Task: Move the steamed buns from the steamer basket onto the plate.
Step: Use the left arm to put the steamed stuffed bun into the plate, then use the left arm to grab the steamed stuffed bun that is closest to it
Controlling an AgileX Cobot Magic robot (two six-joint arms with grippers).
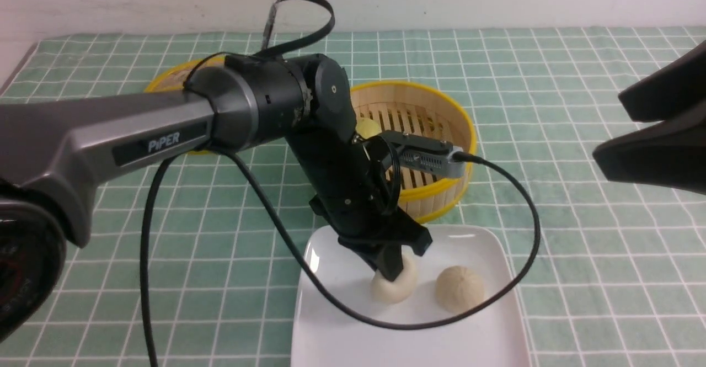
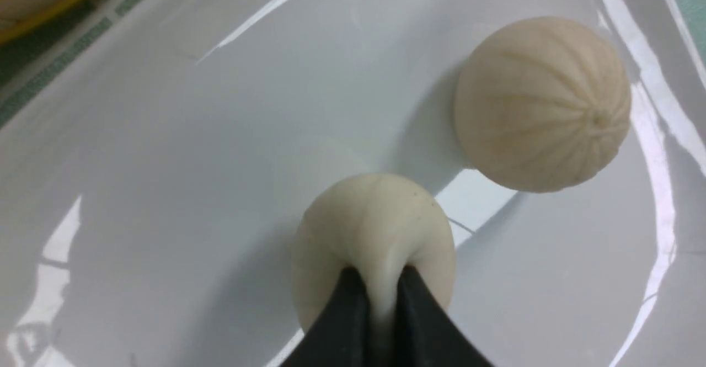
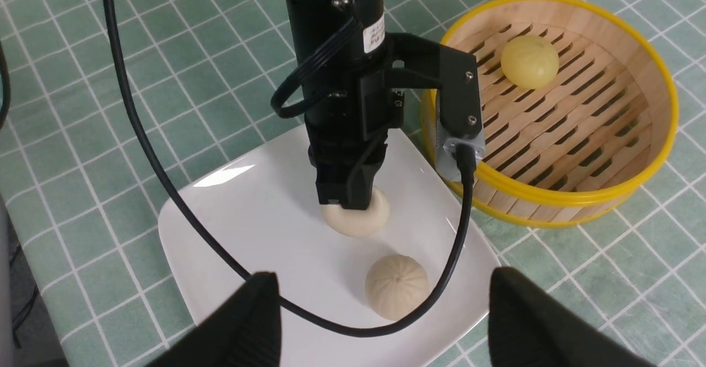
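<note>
My left gripper (image 1: 390,272) points down over the white plate (image 1: 336,328) and is shut on a beige-white steamed bun (image 1: 392,291). Its fingertips pinch the bun's top (image 2: 375,218), and the bun looks to be touching the plate surface. A second, ribbed beige bun (image 1: 459,288) lies free on the plate beside it (image 2: 543,102). The pale yellow bun (image 3: 529,62) sits alone on the slat floor of the steamer basket (image 3: 551,196), partly hidden by the left wrist in the front view. My right gripper (image 1: 606,129) hovers open at the right, high above the green cloth, holding nothing.
The left arm's black cable (image 1: 530,229) loops across the plate and around the free bun. A flat yellow-rimmed lid (image 1: 165,77) lies behind the left arm. The basket stands right behind the plate on a green checked cloth (image 1: 579,278).
</note>
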